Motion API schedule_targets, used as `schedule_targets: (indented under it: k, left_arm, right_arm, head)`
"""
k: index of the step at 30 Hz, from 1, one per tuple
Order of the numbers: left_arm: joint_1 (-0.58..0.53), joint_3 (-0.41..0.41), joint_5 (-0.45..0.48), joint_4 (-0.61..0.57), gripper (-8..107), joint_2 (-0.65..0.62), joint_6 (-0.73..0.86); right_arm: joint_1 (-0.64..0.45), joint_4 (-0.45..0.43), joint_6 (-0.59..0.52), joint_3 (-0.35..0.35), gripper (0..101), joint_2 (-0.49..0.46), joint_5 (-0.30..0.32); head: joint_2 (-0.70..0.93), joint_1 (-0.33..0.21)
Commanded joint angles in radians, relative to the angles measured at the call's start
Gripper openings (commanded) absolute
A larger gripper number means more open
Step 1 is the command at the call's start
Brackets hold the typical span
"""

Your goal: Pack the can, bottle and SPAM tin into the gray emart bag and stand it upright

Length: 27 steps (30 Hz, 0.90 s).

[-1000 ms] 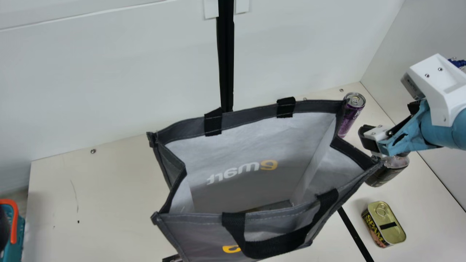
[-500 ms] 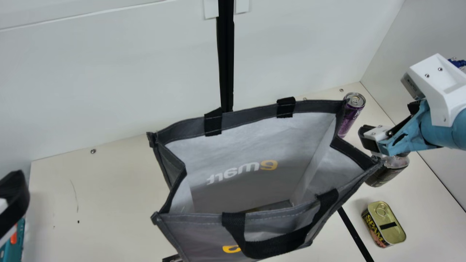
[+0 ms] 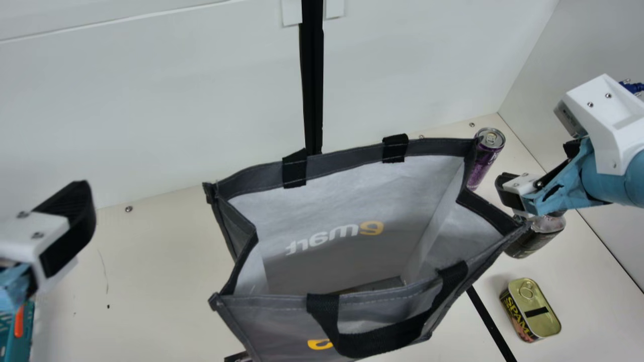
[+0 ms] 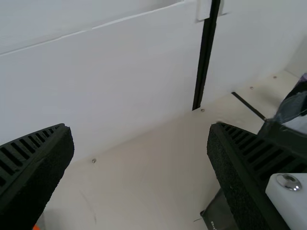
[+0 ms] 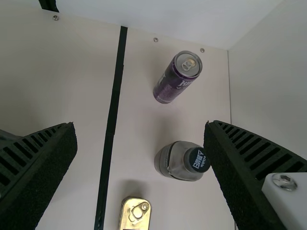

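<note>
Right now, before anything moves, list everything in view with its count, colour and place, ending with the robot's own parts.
Bag: one, gray with black handles, mid-table, mouth open
Can: one, purple, upright beyond the bag's right side
Bottle: one, dark with black cap, right of the bag
SPAM tin: one, gold top, nearer than the bottle
Object: one, teal and orange, main view's lower left
Table: one, cream, underneath
Walls: at least two, white, back and right
Black strips: two, one on the table, one up the back wall
Left gripper: one, black fingers, open, left of the bag
Right gripper: one, black fingers, open, above the bottle's area
</note>
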Motion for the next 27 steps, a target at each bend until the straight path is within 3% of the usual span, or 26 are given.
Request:
schedule_targets:
  k: [1,12,27]
  left_arm:
    - [-0.019,-0.048,0.004,0.01,90,0.024,-0.005]
    - [-0.1,-0.209,0.036,0.008,90,0.133,-0.005]
    - [-0.132,-0.352,0.09,-0.123,90,0.244,0.106]
  right_arm:
    - [0.0,0.0,0.0,0.0,95,0.0,0.0]
    - [0.0,0.0,0.0,0.0,95,0.0,0.0]
    - [0.0,0.0,0.0,0.0,95,0.0,0.0]
  head:
    - [-0.002,-0.023]
    - [-0.002,-0.023]
    - [-0.002,-0.023]
